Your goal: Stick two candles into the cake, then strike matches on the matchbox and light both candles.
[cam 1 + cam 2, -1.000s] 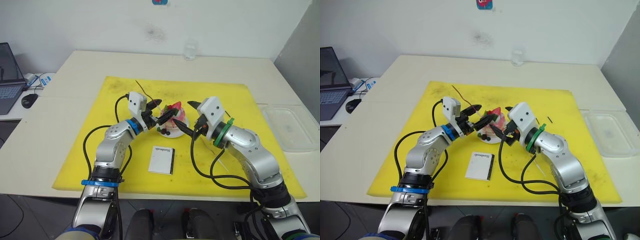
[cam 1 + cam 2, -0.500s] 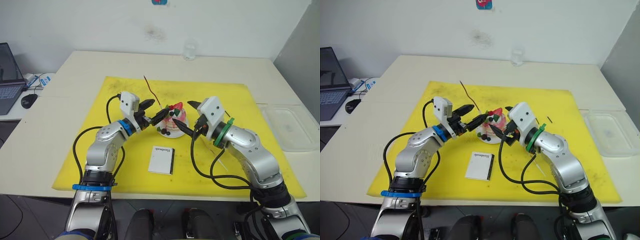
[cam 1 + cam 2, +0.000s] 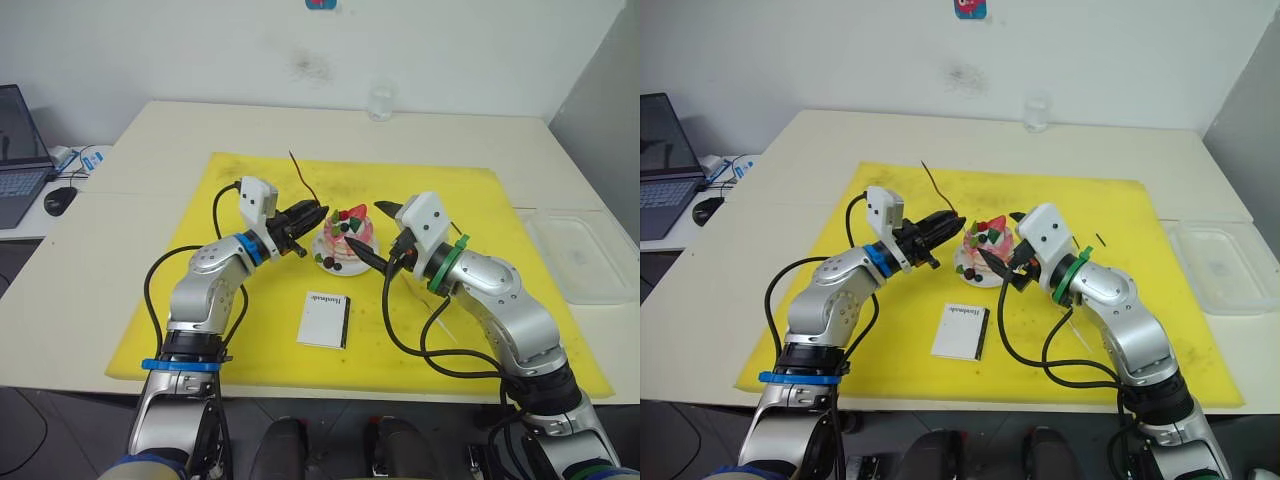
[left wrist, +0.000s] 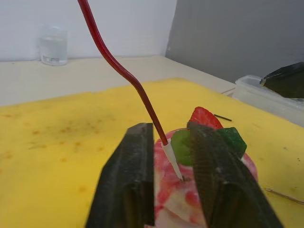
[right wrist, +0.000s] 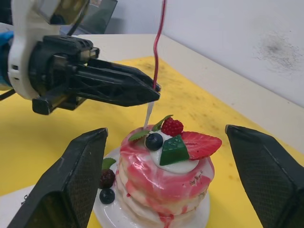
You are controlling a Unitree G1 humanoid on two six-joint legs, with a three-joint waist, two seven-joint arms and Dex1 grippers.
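Jaws: left gripper nearly closed, closing on dark red candle w/ white tip touching cake top; right gripper spread wide, holding nothing, fingers either side of cake. Matchbox flat on yellow mat, just nearer than cake. Glass at far table edge.

the dark red candle is cut off at the 12 o'clock edge in both wrist views, so its upper end is not seen there. the cake is partly hidden behind the left gripper's fingers. the print on the matchbox reads 'Handmade'.
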